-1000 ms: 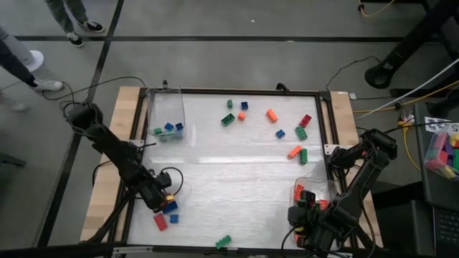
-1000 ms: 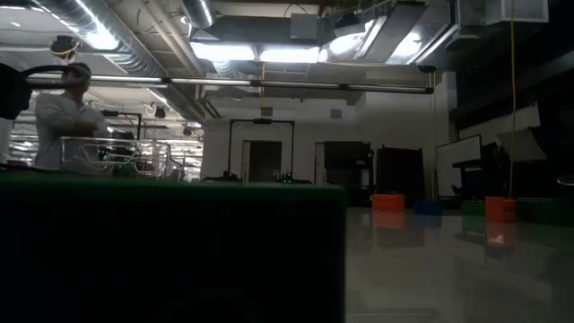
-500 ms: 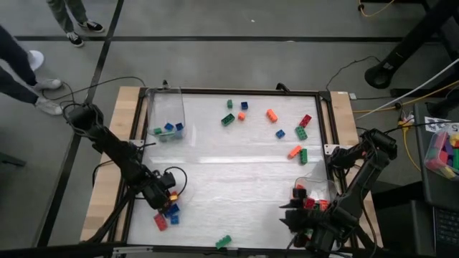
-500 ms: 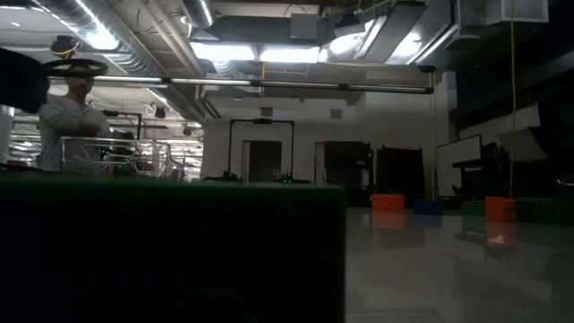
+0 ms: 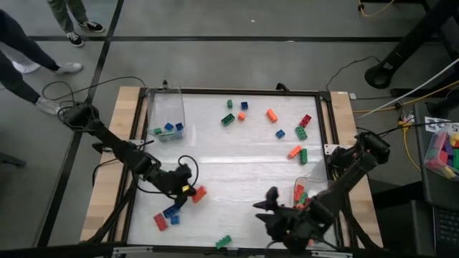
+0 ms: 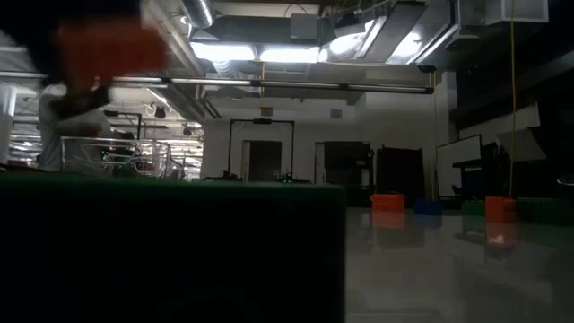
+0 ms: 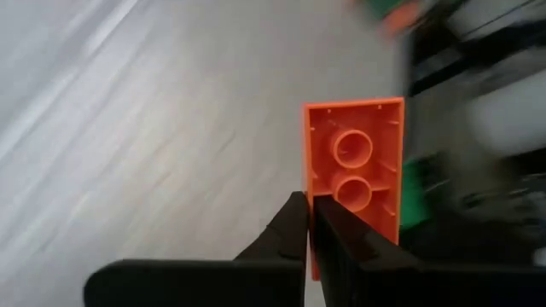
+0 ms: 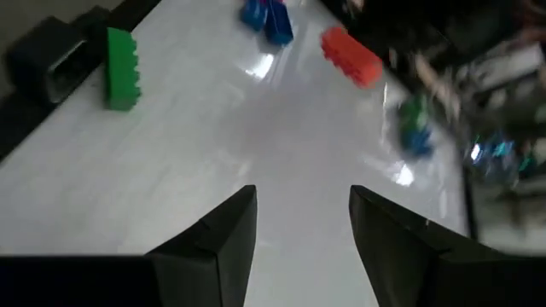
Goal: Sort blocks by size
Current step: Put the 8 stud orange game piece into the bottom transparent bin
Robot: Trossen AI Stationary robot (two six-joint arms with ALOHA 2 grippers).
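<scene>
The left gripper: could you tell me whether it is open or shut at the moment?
Shut: the left gripper has its fingers pinched on the edge of an orange block.

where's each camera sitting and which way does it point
High: overhead, straight down on the table; both arms show.
Low: table height, level into the room; a blurred orange brick top left.
Left wrist: on the left arm, past the shut left gripper holding the orange brick.
Right wrist: past the open right gripper at a green brick.
Shared: the orange brick, in high too.
</scene>
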